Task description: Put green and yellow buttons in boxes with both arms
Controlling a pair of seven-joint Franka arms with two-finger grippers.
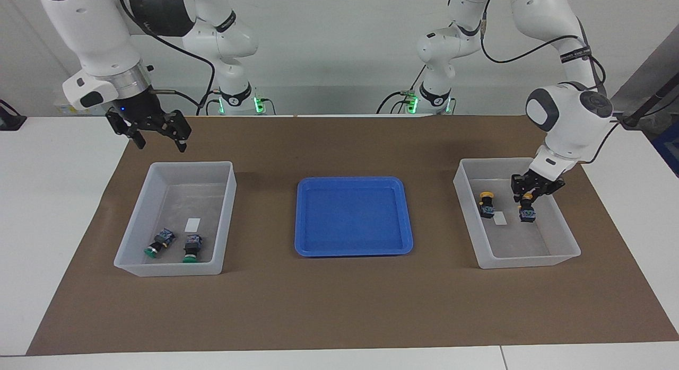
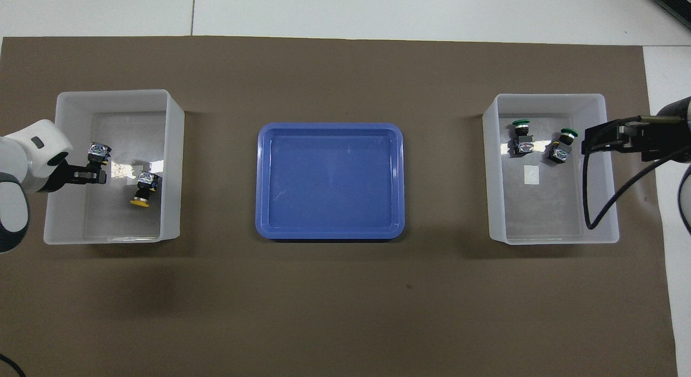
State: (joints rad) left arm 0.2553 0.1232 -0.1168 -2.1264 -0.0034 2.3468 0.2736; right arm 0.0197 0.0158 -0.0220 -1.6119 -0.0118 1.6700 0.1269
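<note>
The left tool [image 1: 526,198], low inside the box [image 1: 563,243] at the left arm's end of the surface, is clenched on a yellow button [image 1: 527,211]; a second yellow button [image 1: 485,204] lies beside it. The right tool [image 1: 157,137] hangs released near the other box [image 1: 135,221], which contains two green buttons [image 1: 159,240]. A blue tray [image 1: 302,216] sits between the boxes.

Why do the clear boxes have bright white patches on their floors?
Overhead view: glare from ceiling light glints off the floor of the box near a yellow button. Facing view: that box shows no such glint, only soft shadows beneath both arms.
</note>
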